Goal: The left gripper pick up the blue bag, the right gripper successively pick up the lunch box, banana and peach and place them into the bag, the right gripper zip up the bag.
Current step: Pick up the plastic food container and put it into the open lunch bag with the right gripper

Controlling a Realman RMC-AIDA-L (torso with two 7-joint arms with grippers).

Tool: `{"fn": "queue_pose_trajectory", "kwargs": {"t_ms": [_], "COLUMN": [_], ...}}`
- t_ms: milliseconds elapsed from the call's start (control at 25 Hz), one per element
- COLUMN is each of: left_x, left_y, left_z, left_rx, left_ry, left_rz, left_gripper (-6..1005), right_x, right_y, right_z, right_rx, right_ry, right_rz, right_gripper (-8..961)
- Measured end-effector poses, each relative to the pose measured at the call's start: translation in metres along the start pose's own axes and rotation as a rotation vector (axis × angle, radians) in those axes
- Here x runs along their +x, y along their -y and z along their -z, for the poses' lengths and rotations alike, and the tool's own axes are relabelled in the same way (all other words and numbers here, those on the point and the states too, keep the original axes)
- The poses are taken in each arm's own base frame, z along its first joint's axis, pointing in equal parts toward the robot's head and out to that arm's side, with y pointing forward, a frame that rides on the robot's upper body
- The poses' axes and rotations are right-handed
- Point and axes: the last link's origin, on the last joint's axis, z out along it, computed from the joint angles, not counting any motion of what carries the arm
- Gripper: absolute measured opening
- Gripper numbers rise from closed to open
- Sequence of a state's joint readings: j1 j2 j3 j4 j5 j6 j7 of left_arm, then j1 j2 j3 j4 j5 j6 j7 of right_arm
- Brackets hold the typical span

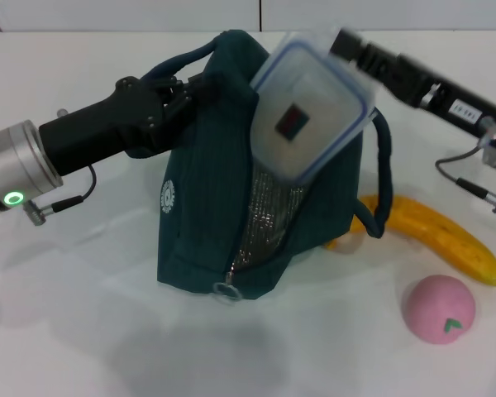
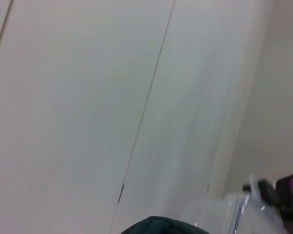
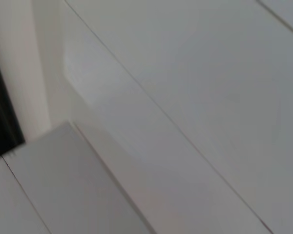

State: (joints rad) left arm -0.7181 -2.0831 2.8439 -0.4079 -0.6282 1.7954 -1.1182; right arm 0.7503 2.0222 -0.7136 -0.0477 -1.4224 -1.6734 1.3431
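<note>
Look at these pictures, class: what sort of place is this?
Probably a robot test bench, not a kitchen: a bare white table, plain white wall panels, and staged items, a blue bag, banana and peach.

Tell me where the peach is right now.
In the head view the peach lies on the table at the robot's right, just in front of the banana.

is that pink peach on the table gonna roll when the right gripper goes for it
Probably. The round pink peach is nearly a ball and rests free on the smooth white table, touching nothing, so a glancing contact would likely send it off. Its surface looks smooth and plastic-like, so it may slip between the gripper pads. It appears rigid rather than soft, which should help a centred grasp.
</note>
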Motion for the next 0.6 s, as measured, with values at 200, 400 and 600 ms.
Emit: {"fn": "queue_pose_trajectory", "kwargs": {"t_ms": [200, 400, 600], "left_x": [0.001, 0.001, 0.000], "left_y": [0.000, 0.000, 0.000], "left_z": [-0.001, -0.002, -0.002], "left_rx": [-0.001, -0.001, -0.001], "left_ry": [-0.001, -0.001, -0.001], "left_rz": [-0.002, -0.001, 0.001], "left_gripper": [32, 32, 32], "right_x": [0.010, 0.010, 0.005], "right_y": [0.008, 0.008, 0.004], "right_z": [-0.005, -0.010, -0.009], "right_rx": [0.041, 0.032, 0.004], "right_ry": [-0.112, -0.156, -0.120], "right_rz": [-0.018, 0.009, 0.017], "right_gripper": [105, 106, 108]}}
